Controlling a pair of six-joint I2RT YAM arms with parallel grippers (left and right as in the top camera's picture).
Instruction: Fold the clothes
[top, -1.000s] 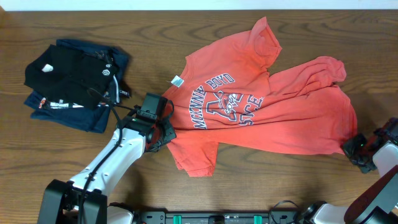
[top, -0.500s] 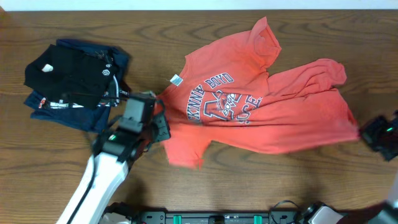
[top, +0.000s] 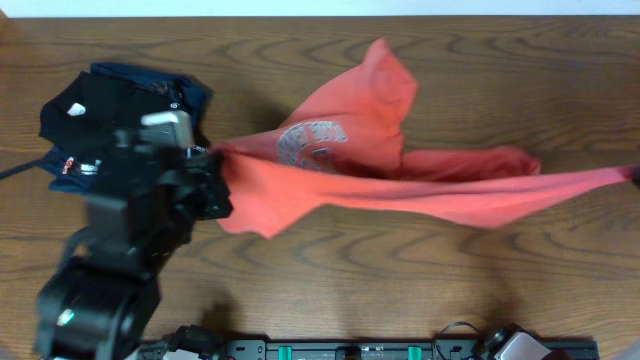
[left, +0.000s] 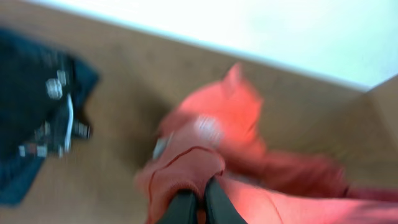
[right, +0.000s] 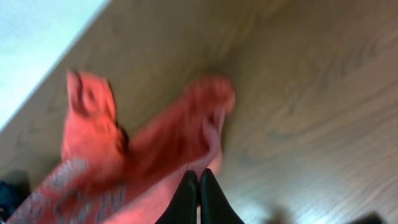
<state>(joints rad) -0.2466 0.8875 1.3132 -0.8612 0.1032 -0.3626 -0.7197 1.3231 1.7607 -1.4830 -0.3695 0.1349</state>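
left fingers (left: 198, 200) pinch shut on a bunched edge of the shirt (top: 350, 150); right fingers (right: 198, 180) are shut on its other end. the shirt hangs stretched between them over the surface (top: 480, 70). soft, light, limp: likely best held at corners or seams. dark pile (top: 110, 110) beyond.

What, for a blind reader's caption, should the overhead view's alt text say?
A coral T-shirt is stretched in a band across a wooden table, pinched at its left end by the left fingers and reaching the frame's right edge. At upper left lie dark folded clothes.
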